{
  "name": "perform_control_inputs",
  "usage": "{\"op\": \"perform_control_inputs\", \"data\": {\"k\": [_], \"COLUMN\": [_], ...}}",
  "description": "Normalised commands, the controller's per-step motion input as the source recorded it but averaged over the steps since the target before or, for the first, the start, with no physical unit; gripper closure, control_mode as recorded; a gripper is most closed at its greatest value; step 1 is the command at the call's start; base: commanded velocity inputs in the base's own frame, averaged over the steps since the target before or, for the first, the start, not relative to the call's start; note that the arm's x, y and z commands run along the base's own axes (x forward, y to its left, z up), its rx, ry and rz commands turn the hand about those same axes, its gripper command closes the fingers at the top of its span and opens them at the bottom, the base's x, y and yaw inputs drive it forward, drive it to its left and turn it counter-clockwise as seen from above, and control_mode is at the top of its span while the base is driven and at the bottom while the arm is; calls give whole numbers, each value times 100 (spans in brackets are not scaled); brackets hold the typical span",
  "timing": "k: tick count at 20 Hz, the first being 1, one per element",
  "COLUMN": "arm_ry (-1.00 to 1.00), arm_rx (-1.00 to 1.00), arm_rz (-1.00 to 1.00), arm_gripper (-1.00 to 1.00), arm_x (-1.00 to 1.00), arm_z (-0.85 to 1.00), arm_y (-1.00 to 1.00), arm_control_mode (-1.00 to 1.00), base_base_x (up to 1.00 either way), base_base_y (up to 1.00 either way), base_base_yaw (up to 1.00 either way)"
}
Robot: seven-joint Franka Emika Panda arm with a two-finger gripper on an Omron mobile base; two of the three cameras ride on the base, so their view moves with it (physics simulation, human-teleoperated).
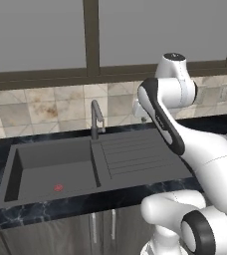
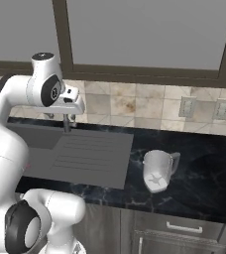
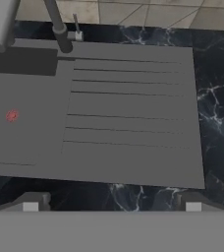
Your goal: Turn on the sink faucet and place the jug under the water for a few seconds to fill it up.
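Here the right base view catches the jug (image 2: pixel 158 170) standing upright; the claw (image 3: pixel 111 206) hangs spread.

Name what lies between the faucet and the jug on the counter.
The sink's ribbed drainboard and a strip of bare dark counter lie between the faucet and the jug, as the right base view shows.

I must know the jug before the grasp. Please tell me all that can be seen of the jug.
The jug is small, pale grey-white and looks like translucent plastic. It tapers toward its base, near which it bears a cross-like mark, and a handle sticks out at its rim. It stands upright on the dark marbled counter to the right of the sink, apart from the drainboard. Nothing but the counter touches it. Whether it holds anything cannot be told.
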Motion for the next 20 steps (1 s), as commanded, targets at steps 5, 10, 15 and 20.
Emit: {"op": "perform_control_inputs", "data": {"k": [5, 10, 15, 20], "arm_ry": [-8, -21, -29, -31], "arm_rx": [0, 0, 0, 0], "arm_rz": [1, 10, 18, 20], "arm_gripper": [-100, -100, -100, -100], "arm_x": [2, 36, 63, 84], "arm_z": [-15, -42, -67, -71], "arm_y": [-12, -23, -7, 18], "arm_control_mode": [-100, -100, -100, -100], "base_base_x": [0, 0, 0, 0], "base_base_y": [0, 0, 0, 0], "base_base_yaw": [0, 0, 0, 0]}}
